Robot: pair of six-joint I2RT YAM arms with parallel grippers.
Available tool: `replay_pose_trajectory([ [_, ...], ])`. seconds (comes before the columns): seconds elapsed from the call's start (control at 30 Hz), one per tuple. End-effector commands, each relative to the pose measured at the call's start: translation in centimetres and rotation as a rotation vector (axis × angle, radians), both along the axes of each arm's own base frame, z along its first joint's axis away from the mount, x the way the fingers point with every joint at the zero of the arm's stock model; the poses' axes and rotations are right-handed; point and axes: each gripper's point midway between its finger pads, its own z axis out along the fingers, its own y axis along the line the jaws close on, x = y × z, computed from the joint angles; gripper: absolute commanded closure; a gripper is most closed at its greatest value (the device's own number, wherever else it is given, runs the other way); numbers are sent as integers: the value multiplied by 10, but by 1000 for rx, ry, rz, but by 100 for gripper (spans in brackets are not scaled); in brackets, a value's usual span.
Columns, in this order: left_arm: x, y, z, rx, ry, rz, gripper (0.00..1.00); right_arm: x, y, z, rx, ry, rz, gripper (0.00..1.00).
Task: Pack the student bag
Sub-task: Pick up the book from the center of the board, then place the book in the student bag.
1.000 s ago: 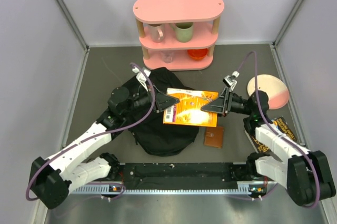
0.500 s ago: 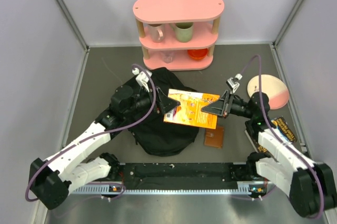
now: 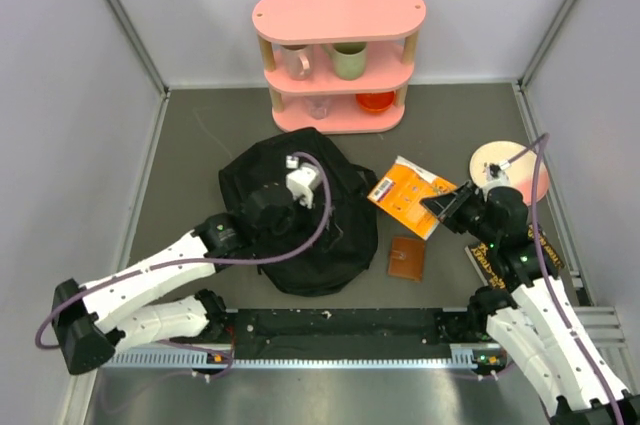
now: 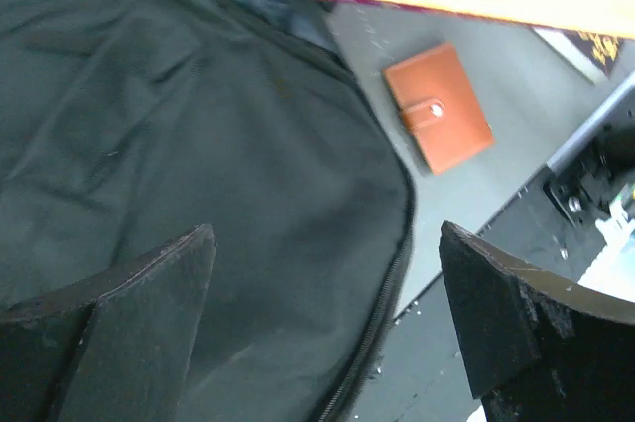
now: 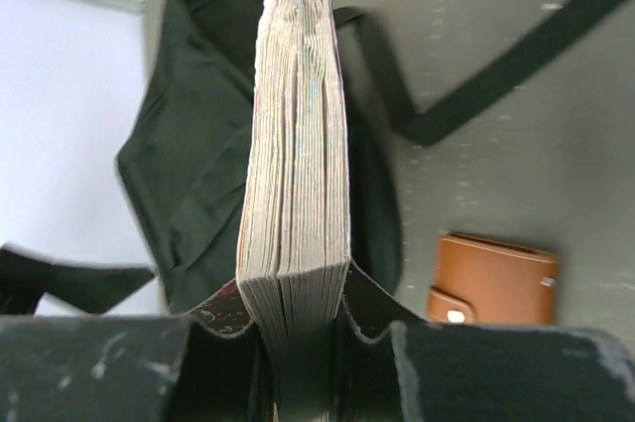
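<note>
The student bag (image 3: 320, 255) lies black and slumped in the middle of the table, left of centre. My left gripper (image 3: 325, 207) hovers just above it, wide open and empty. In the left wrist view the bag's fabric and zipper (image 4: 198, 124) fill the space under the left gripper (image 4: 325, 233). My right gripper (image 3: 441, 207) is shut on an orange book (image 3: 405, 195), held tilted above the table to the right of the bag. The right wrist view shows the book's page edge (image 5: 298, 144) clamped in the right gripper (image 5: 296, 288), with the bag (image 5: 189, 164) beyond it.
A small brown leather wallet (image 3: 406, 256) lies on the table between the bag and the right arm. A pink shelf (image 3: 340, 55) with mugs stands at the back. A pink-and-white plate (image 3: 520, 173) and a dark booklet (image 3: 540, 245) lie at the right. A bag strap (image 5: 516, 55) trails over the table.
The left gripper has let go of the orange book, opened wide and drawn back over the bag. The right gripper has closed on the book and carried it right, away from the bag.
</note>
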Motion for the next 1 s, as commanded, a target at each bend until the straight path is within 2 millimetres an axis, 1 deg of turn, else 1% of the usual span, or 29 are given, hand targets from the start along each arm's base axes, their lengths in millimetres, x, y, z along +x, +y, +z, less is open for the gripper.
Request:
replay_pose_trajectory([
  [0.0,-10,-26,15,107,-114,-103,2,9,-41,23,-102,-54,-219,100],
  [0.03,-20,-38,10,133,-117,-158,2,8,-42,28,-102,-60,-224,100],
  [0.07,-27,-45,6,144,-113,-194,2,10,-49,28,-120,-58,-258,100],
  [0.1,-33,-52,2,157,-106,-233,2,10,-51,30,-123,-59,-267,100],
  [0.13,-43,-63,-10,195,-88,-290,2,8,-53,30,-124,-49,-276,100],
  [0.17,-48,-67,-18,220,-74,-315,2,7,-56,31,-126,-48,-294,100],
  [0.2,-53,-71,-25,249,-68,-334,3,4,-57,37,-109,-65,-305,100],
  [0.23,-62,-78,-40,304,-46,-365,4,2,-60,39,-104,-71,-317,100],
  [0.3,-67,-83,-51,352,-29,-364,4,-3,-66,46,-93,-106,-346,100],
  [0.33,-72,-88,-60,392,-13,-378,4,-4,-67,48,-90,-114,-351,100],
  [0.4,-76,-93,-70,438,-16,-380,4,-8,-70,49,-94,-117,-361,100],
  [0.43,-75,-94,-80,483,-3,-373,5,-10,-70,49,-94,-120,-359,100],
  [0.47,-73,-94,-85,500,1,-368,5,-11,-70,47,-98,-111,-358,100],
  [0.5,-72,-95,-93,527,6,-365,5,-11,-70,45,-98,-107,-354,100],
  [0.53,-70,-96,-93,537,1,-363,6,-12,-69,45,-97,-103,-351,100],
  [0.7,-62,-89,-106,613,-5,-316,7,-14,-66,41,-93,-91,-331,100],
  [0.77,-54,-84,-107,646,-22,-266,10,-14,-65,39,-93,-86,-330,100],
  [0.8,-53,-79,-113,679,-17,-258,11,-14,-65,38,-94,-83,-330,100],
  [0.93,-45,-71,-118,737,-33,-212,16,-13,-64,34,-97,-73,-323,100],
  [0.97,-44,-71,-117,737,-38,-203,20,-13,-64,34,-95,-72,-327,100],
])
